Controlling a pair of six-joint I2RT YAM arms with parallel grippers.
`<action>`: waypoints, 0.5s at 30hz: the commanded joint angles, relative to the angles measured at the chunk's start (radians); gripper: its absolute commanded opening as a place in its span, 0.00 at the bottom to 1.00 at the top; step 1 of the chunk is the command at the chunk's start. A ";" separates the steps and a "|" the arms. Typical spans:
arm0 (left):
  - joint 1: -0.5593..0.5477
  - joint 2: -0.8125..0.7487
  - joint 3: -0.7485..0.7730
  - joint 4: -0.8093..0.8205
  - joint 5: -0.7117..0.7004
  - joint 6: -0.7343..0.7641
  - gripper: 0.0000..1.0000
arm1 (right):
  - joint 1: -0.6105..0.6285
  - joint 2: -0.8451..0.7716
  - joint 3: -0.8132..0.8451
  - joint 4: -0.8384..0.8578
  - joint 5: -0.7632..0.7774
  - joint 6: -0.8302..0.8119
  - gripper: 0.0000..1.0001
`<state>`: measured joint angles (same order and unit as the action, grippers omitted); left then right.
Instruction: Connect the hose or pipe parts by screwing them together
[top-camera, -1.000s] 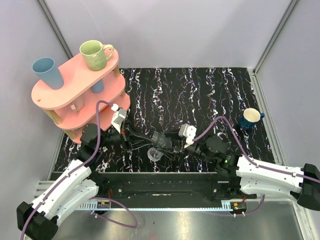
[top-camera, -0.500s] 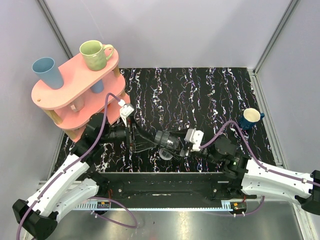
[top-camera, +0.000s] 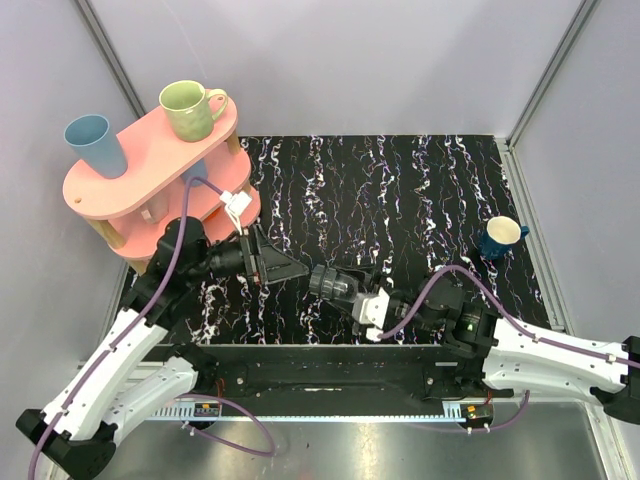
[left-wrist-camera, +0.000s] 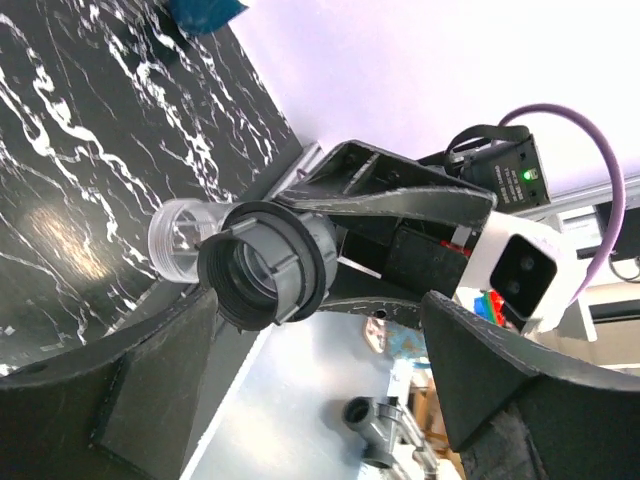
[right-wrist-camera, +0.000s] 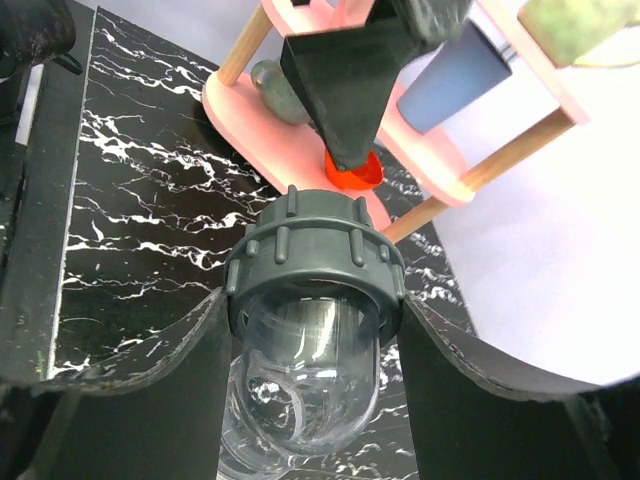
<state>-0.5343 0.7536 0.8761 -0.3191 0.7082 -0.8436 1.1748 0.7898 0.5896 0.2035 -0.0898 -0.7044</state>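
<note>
My right gripper (right-wrist-camera: 310, 400) is shut on the pipe parts (right-wrist-camera: 314, 268), which show as one piece: a dark grey ribbed collar over a clear translucent body (right-wrist-camera: 305, 375). From above, the piece (top-camera: 334, 282) hangs over the table's near middle with the right gripper (top-camera: 345, 290) round it. In the left wrist view its dark threaded mouth (left-wrist-camera: 262, 268) faces me, the clear end (left-wrist-camera: 180, 235) to its left. My left gripper (top-camera: 290, 268) stands open a short way left of it, holding nothing. Its fingers (left-wrist-camera: 150, 385) frame that view, apart from the piece.
A pink three-tier shelf (top-camera: 100, 190) at the back left carries a green mug (top-camera: 190, 108) and a blue cup (top-camera: 97, 145). A dark blue mug (top-camera: 500, 237) stands at the right of the black marbled table (top-camera: 400, 190). A grey pipe tee (left-wrist-camera: 378, 428) lies beyond the table.
My left gripper has opened, let go of the piece and drawn back to the left. The right gripper has kept its hold while its wrist turned.
</note>
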 joint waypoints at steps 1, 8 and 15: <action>0.008 0.048 0.008 -0.040 0.049 -0.184 0.84 | 0.049 -0.027 0.039 0.082 0.050 -0.194 0.00; 0.011 0.067 0.001 -0.058 0.016 -0.262 0.83 | 0.109 0.000 0.027 0.115 0.125 -0.323 0.00; 0.011 0.067 -0.120 0.141 0.063 -0.486 0.78 | 0.137 0.029 0.006 0.207 0.159 -0.339 0.00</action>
<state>-0.5289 0.8272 0.8223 -0.3084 0.7353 -1.1370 1.2976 0.8135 0.5884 0.2752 0.0166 -1.0016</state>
